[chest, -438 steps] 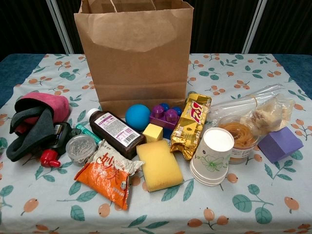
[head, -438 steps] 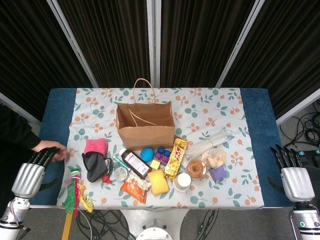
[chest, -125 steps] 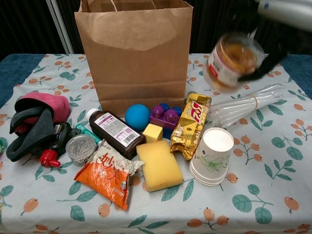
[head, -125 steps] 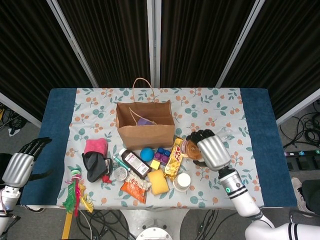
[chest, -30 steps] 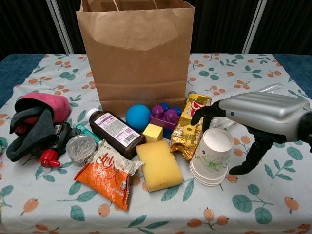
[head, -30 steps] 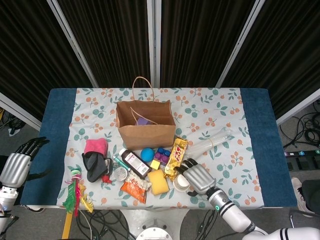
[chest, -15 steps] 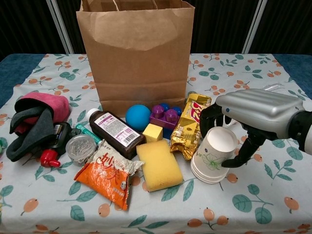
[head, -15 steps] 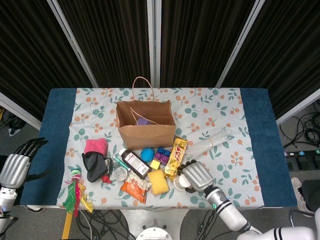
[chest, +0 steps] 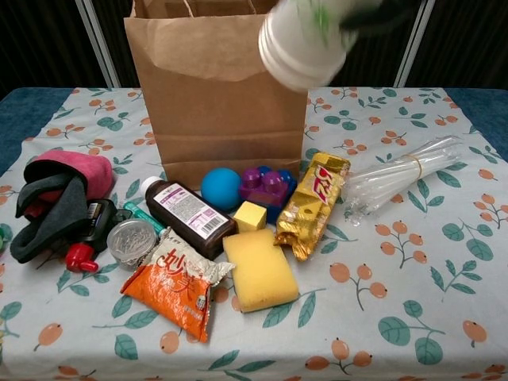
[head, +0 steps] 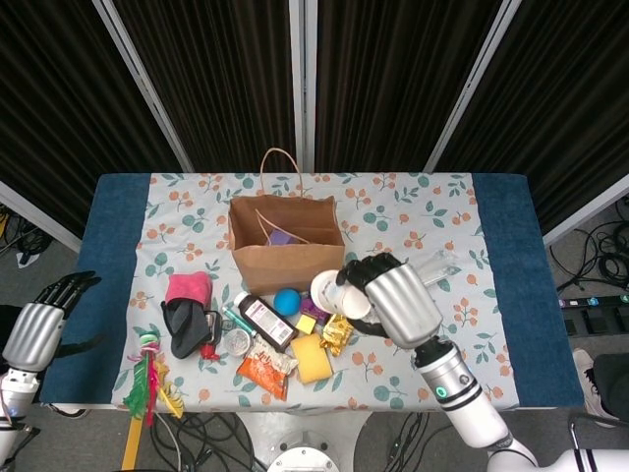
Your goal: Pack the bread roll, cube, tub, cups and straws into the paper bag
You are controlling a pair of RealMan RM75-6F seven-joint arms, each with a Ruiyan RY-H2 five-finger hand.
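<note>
My right hand [head: 393,295] holds the stack of white paper cups [head: 332,292] in the air, in front of the paper bag [head: 285,251]. The chest view shows the cups [chest: 305,40] lifted and tilted near the top of the bag [chest: 218,95], with dark fingers [chest: 381,12] at the top edge. The clear pack of straws [chest: 397,178] lies on the table to the right. Inside the open bag a purple thing [head: 282,238] shows. My left hand [head: 34,329] hangs open off the table's left side, holding nothing.
In front of the bag lie a brown bottle [chest: 186,214], blue ball [chest: 220,188], purple blocks [chest: 266,186], small yellow cube [chest: 248,215], gold snack bar [chest: 309,206], yellow sponge [chest: 260,270], orange snack pack [chest: 178,286] and clear tub of metal clips [chest: 131,240]. Pink and grey cloth [chest: 55,194] sits at the left.
My right hand has lifted the cups off the table and carried them up toward the bag. The gold bar and purple blocks shifted slightly. The left hand stayed put.
</note>
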